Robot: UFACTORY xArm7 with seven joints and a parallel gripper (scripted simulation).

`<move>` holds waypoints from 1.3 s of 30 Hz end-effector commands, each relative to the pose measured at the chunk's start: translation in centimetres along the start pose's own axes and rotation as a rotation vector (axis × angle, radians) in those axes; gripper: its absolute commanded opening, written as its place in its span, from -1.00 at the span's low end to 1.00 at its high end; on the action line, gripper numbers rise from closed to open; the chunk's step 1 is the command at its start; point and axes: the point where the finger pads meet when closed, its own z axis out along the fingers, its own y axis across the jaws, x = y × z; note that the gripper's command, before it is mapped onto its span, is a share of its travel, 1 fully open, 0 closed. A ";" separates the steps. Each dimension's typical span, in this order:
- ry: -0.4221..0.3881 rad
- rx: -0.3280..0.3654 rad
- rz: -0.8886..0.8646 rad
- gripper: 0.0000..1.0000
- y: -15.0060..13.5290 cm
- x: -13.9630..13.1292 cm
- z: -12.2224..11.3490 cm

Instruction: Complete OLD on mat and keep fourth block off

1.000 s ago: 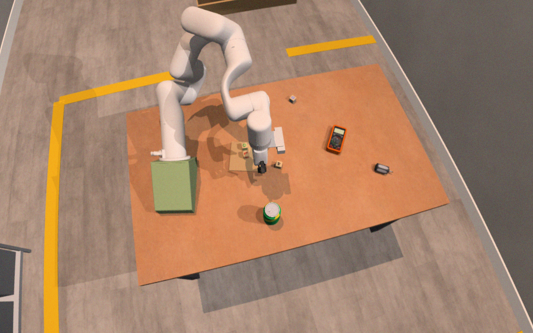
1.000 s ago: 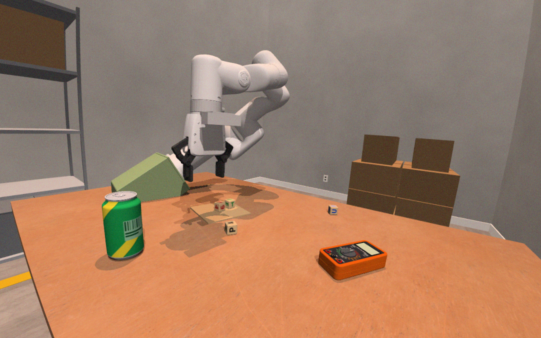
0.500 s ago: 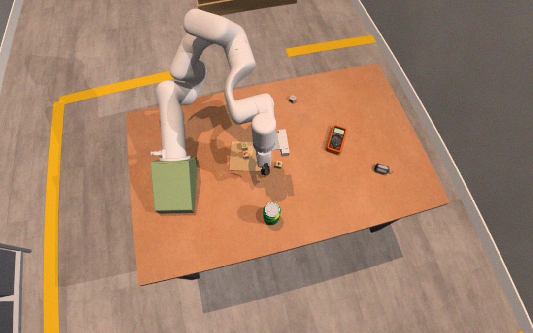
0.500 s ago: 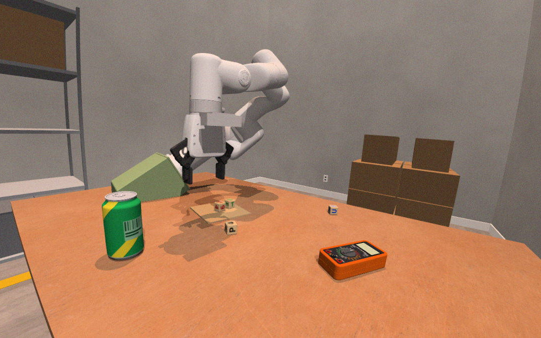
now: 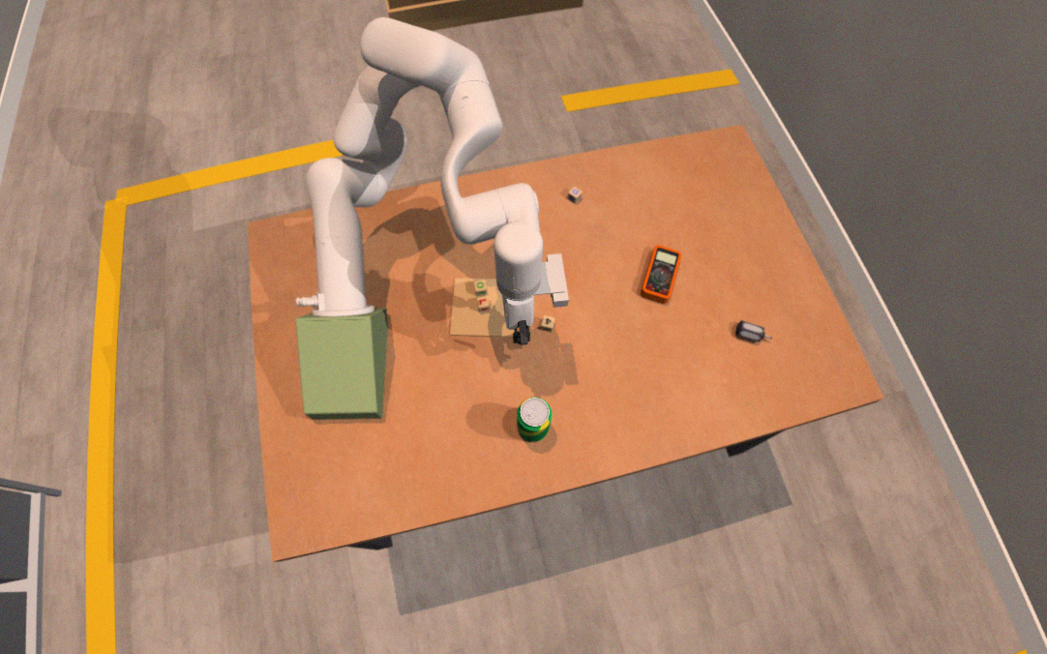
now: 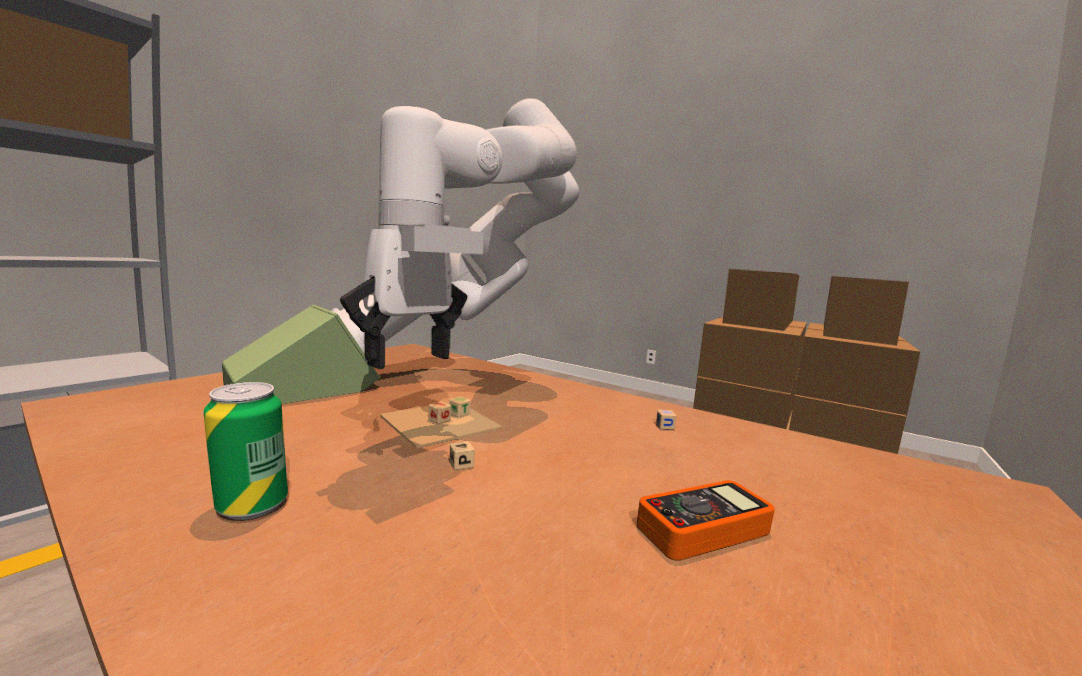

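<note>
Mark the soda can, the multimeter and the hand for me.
Soda can (image 6: 245,460), exterior view, on its striped side wall.
Multimeter (image 5: 661,273), top view, on its dial face.
Hand (image 6: 409,345), exterior view, midway between its open fingertips.

I get a high, far top view looking steeply down over the whole table (image 5: 673,422) and floor, plus a low, closer exterior view facing the arm (image 6: 411,167) across the table; both share arm, mat (image 5: 470,320), can (image 6: 246,453).

The can (image 6: 246,450) and multimeter (image 6: 704,517) stand well apart from the mat (image 6: 419,427), leaving its near side unobstructed.
</note>
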 end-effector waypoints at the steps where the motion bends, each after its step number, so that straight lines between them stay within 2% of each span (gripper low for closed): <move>1: 0.003 -0.004 0.000 1.00 0.1 0.1 -0.2; 27: 0.004 -0.004 -0.004 1.00 0.0 0.3 -0.3; 28: 0.006 -0.007 -0.032 1.00 -0.9 1.5 -0.5; 29: 0.010 -0.013 -0.093 1.00 -3.1 4.0 -1.0; 32: 0.011 -0.015 -0.110 1.00 -3.8 4.7 -1.1; 34: 0.014 -0.018 -0.167 1.00 -6.0 6.9 -1.5; 39: 0.017 -0.022 -0.256 1.00 -9.9 10.0 -1.9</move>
